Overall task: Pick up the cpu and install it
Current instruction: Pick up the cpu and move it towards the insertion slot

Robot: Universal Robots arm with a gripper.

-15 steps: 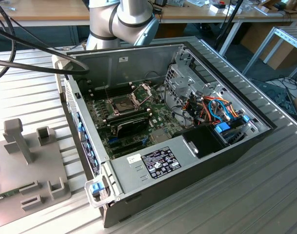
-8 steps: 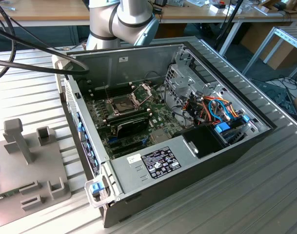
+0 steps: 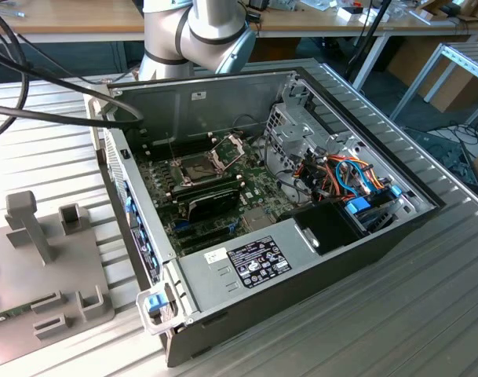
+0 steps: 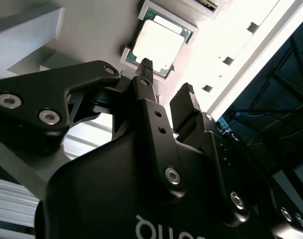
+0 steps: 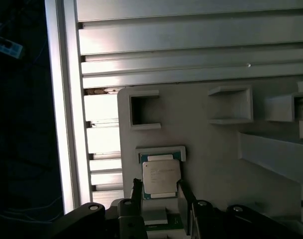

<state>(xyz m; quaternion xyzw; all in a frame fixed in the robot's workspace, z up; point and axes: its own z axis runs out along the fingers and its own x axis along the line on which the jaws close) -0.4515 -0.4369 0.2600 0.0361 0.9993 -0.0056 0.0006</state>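
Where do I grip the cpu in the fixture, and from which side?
Take the cpu by its two opposite free edges, coming straight down onto it: it lies flat in the grey fixture, a raised lip blocking a third edge. The open gripper straddles those edges.

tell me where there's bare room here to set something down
Bare: the ribbed table along the near side of the computer case, toward the exterior view's right, and the flat stretch of the grey fixture plate between its brackets. Crowded: inside the case, and the plate's nest holding the cpu, with the open gripper right at it.
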